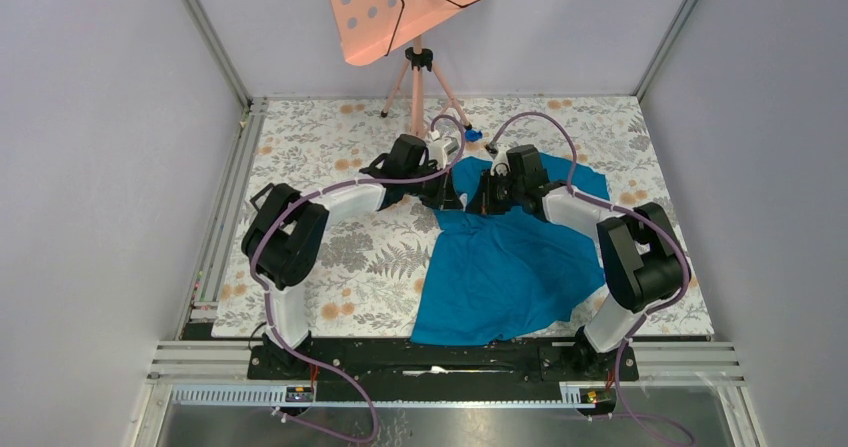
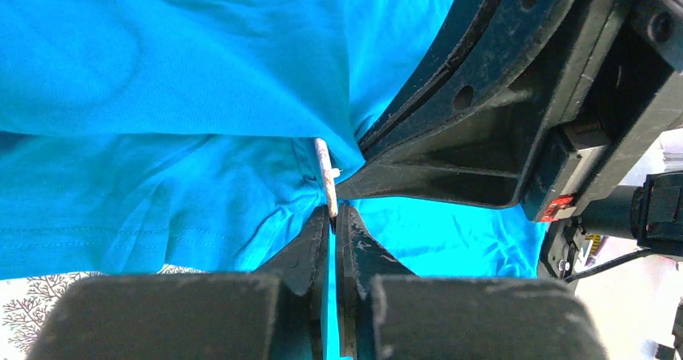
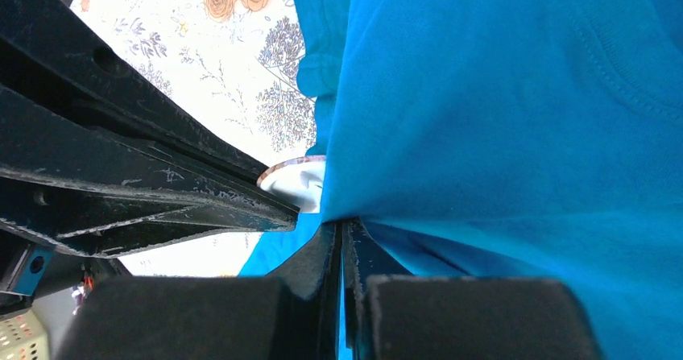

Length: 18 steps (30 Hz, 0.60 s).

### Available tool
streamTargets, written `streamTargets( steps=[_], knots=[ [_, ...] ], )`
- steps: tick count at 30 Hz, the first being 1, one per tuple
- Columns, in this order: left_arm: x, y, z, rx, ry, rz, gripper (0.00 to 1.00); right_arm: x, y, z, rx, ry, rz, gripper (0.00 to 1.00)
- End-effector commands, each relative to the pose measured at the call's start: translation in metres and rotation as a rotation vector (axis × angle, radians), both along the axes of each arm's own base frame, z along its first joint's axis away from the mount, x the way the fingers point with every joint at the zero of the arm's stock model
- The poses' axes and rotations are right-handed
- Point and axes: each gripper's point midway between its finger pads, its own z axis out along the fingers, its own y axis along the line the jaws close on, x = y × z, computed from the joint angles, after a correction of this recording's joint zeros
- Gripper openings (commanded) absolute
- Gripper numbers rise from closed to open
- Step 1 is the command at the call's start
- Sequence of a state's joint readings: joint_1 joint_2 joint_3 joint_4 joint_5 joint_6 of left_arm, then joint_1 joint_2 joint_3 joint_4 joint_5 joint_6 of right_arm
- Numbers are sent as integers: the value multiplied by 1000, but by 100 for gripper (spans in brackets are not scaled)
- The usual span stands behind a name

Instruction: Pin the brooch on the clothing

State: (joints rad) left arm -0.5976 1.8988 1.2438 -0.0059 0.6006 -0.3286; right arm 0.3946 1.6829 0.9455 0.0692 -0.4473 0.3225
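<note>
The teal-blue T-shirt [image 1: 510, 267] lies crumpled on the floral cloth, right of centre. Both grippers meet at its upper left part. My left gripper [image 2: 333, 211] is shut on the brooch [image 2: 324, 171], a thin white disc seen edge-on, pressed against a fold of the shirt [image 2: 161, 70]. In the right wrist view the brooch [image 3: 296, 181] shows its pale face beside the left gripper's fingers [image 3: 201, 191]. My right gripper [image 3: 340, 225] is shut on a raised fold of the shirt [image 3: 499, 118], right next to the brooch. Its fingers [image 2: 451, 159] reach in from the right in the left wrist view.
A pink perforated board on a tripod [image 1: 415, 7] stands at the back centre. A tiny bright-blue lump [image 1: 472, 134] lies near the tripod's feet. The floral cloth [image 1: 350, 257] covers the table, with grey walls and metal rails all round.
</note>
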Motion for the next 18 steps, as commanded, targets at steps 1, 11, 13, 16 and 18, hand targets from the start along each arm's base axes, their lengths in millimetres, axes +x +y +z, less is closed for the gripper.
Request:
streamTargets(
  steps=[1, 11, 13, 16, 18],
  knots=[
    [-33, -39, 98, -260, -199, -223, 0, -5, 12, -5, 27, 50, 38, 0],
    [-42, -43, 112, -320, -207, -255, 0, -5, 16, -8, 50, 67, 43, 0],
    [-35, -43, 107, -292, -189, -221, 0, -6, 15, -4, 58, 49, 42, 0],
    [-26, -42, 98, -253, -163, -161, 0, -7, 11, 9, 62, 10, 28, 0],
    [-24, -42, 97, -252, -150, -149, 0, -8, 7, 17, 59, -15, 17, 0]
  ],
)
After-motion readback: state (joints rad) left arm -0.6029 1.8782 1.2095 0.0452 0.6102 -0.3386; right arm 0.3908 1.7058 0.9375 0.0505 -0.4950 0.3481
